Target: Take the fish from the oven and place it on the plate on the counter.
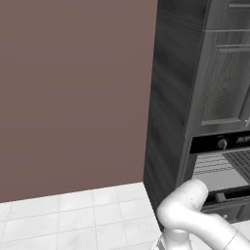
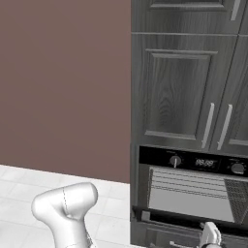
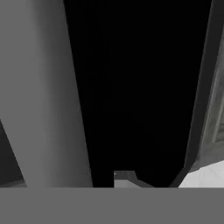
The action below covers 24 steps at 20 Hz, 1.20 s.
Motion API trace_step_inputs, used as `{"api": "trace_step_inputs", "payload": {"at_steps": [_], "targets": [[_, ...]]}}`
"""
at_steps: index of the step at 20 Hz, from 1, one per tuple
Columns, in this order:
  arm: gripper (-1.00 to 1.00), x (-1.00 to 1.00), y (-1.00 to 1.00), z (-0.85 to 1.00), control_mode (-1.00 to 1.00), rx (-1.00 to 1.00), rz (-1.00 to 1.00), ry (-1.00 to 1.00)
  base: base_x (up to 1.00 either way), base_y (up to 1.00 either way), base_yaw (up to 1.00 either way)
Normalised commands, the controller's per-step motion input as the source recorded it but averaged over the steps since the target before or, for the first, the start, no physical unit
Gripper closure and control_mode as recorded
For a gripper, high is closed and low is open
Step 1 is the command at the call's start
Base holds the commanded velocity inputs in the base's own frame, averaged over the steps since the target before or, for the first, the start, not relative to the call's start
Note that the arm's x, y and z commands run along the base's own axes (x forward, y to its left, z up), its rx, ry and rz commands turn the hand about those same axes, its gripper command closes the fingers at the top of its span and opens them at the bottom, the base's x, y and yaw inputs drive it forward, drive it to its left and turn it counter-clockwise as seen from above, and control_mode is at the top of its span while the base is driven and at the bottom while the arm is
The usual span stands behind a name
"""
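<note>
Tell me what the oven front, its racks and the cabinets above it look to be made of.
The oven front looks like glossy black glass or enamel: its control panel is dark and smooth, with a lit display. The racks look like grey metal wire, thin parallel bars. The cabinets look like dark grey wood or laminate, matte, with visible grain and slim metallic handles. All rendered, so only a guess.

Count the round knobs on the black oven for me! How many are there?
2. On the oven's control panel, one knob sits left of the small display and one knob right of it, by the picture's edge. More could hide beyond that edge.
</note>
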Motion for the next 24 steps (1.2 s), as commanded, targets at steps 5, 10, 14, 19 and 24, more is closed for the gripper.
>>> {"api": "trace_step_inputs", "payload": {"at_steps": [5, 10, 14, 19, 24], "targets": [[1.0, -0.8, -0.16, -1.0, -1.0, -0.06, 0.01, 0.03, 0.0, 0.0, 0.0], [1.0, -0.75, -0.2, -1.0, -1.0, -0.07, 0.01, 0.07, 0.0, 0.0, 0.0], [1.0, -0.78, -0.19, -1.0, -1.0, -0.07, 0.01, 0.08, 0.0, 0.0, 0.0], [1.0, -0.73, -0.15, -0.95, -1.0, -0.07, 0.0, 0.09, 0.0, 0.0, 0.0], [1.0, -0.53, -0.03, -0.08, -1.0, -0.01, 0.05, -0.04, 0.0, 0.0, 0.0]]}}
